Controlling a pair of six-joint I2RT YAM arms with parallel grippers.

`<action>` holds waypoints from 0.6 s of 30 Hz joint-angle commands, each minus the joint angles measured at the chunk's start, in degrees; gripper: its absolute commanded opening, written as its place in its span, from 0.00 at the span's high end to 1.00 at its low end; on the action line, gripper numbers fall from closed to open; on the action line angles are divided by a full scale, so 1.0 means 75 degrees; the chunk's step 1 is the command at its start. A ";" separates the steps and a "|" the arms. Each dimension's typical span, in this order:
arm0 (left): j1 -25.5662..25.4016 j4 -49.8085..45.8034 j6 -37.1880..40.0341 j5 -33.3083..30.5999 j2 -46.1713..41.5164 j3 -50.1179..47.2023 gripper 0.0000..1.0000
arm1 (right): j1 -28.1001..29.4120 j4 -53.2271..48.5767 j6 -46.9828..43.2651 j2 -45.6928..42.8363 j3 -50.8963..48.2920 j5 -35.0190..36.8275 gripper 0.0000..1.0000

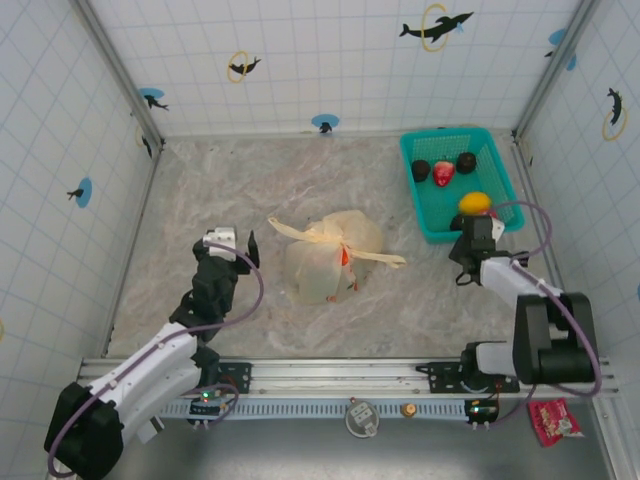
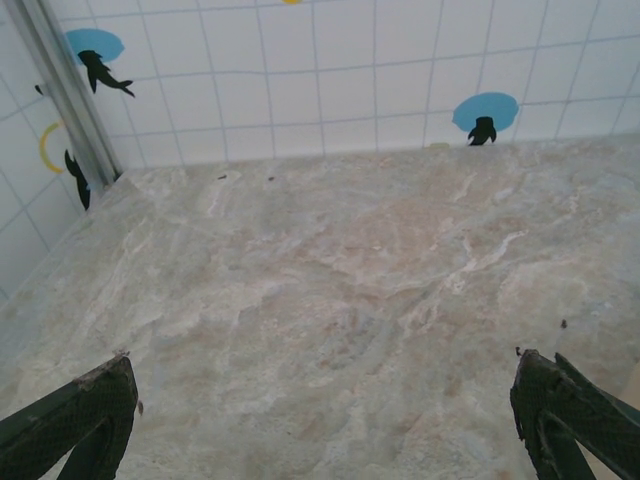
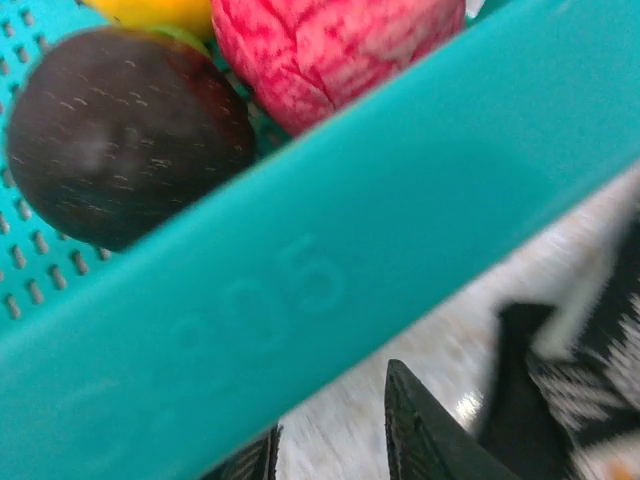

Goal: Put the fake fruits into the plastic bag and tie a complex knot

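Progress looks partial: plastic bag (image 1: 325, 262) lies mid-table with something orange-red inside, while a lemon (image 1: 475, 202), two red-pink fruits (image 1: 442, 176) and three dark fruits (image 1: 421, 170) sit in the teal basket (image 1: 450, 134), right gripper (image 3: 335, 455) narrowly parted and empty at its rim, left gripper (image 1: 235, 243) wide open.

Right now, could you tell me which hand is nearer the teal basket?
Right. The right hand is at the near rim of the teal basket; the left hand sits beyond the plastic bag.
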 commanded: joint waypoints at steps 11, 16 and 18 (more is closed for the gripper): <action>0.1623 0.2009 0.0188 0.0654 0.0839 -0.0888 0.06 | 0.0255 0.2632 -0.2125 0.0588 0.0273 -0.0961 0.50; 0.2514 0.2260 -0.0387 0.0981 0.2240 -0.0688 0.05 | 0.0556 0.4143 -0.2567 -0.1036 -0.1827 -0.0836 0.47; 0.2924 0.2359 -0.0793 0.0861 0.2697 -0.0695 0.05 | 0.0582 0.4385 -0.2683 -0.1455 -0.2435 -0.0508 0.43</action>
